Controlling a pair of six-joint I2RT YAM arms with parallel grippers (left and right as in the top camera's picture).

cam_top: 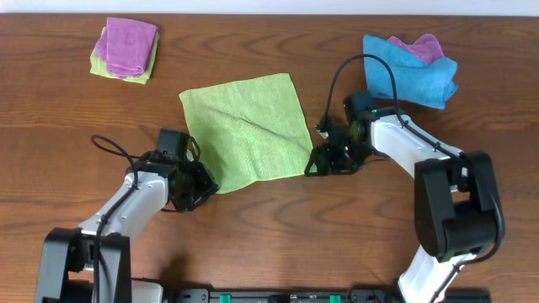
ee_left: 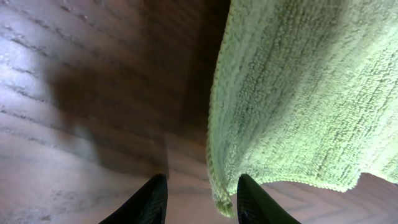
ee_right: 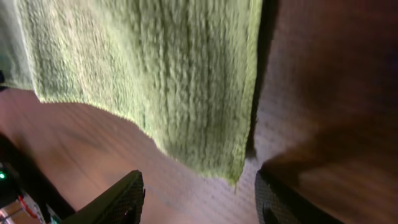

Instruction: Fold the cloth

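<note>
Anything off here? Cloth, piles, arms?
Nothing spilled or damaged. The green cloth lies spread but turned askew to the table, with a crease across its middle. The blue and purple heap at back right is crumpled, unlike the folded stack at back left. The left gripper and right gripper are open at its near corners.

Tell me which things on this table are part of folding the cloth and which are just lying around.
For the job:
- green cloth, spread flat in the middle
- left gripper, open at one near corner
- right gripper, open at the other near corner

Just lying about:
- purple and green folded pile, far left
- blue and purple heap, far right
</note>
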